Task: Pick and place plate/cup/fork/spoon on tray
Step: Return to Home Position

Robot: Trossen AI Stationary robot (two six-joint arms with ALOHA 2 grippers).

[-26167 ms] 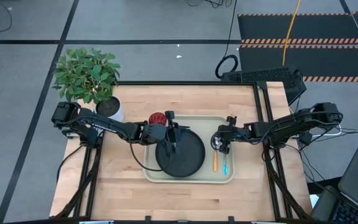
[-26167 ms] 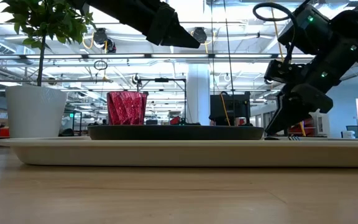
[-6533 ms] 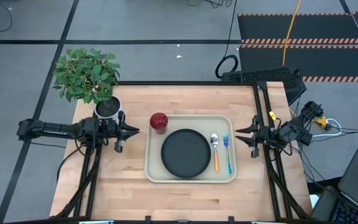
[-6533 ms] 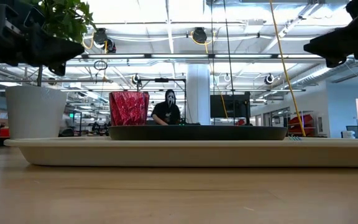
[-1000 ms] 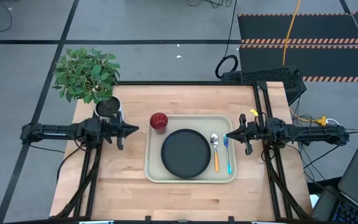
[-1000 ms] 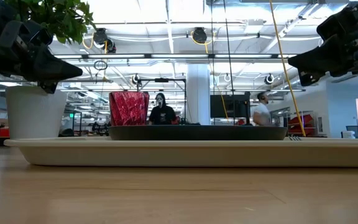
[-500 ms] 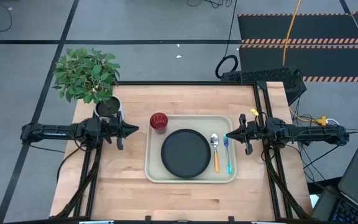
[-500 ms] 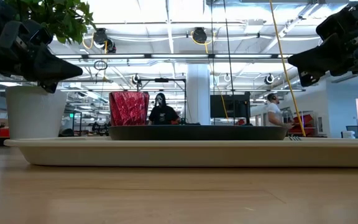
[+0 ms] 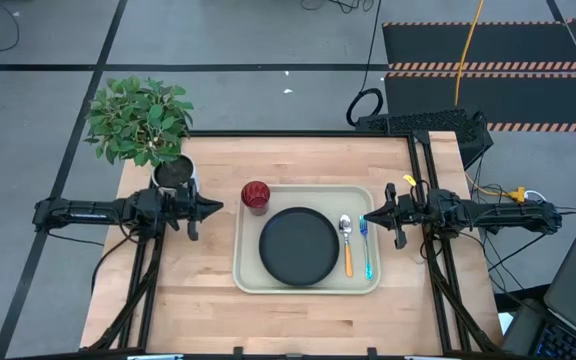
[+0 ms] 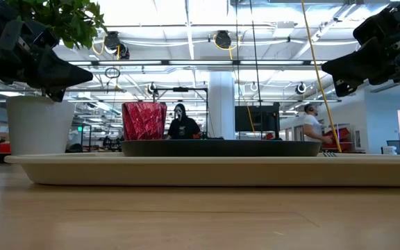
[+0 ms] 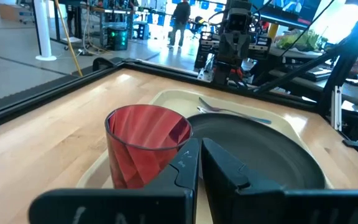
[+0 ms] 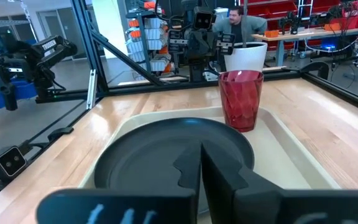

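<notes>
The beige tray (image 9: pixel 243 272) lies at the table's middle. The black plate (image 9: pixel 298 246) lies flat on it. The dark red cup (image 9: pixel 255 196) stands upright in the tray's far left corner. The orange-handled spoon (image 9: pixel 346 245) and the blue-handled fork (image 9: pixel 366 248) lie side by side on the tray's right part. My left gripper (image 9: pixel 218 208) is shut and empty, above the table left of the tray. My right gripper (image 9: pixel 366 216) is shut and empty, above the tray's right rim near the fork's head.
A white pot with a green plant (image 9: pixel 173 172) stands at the table's far left corner, beside my left arm. Bare wood runs along the near edge (image 9: pixel 298 320). People show in the room behind in the low view (image 10: pixel 184 125).
</notes>
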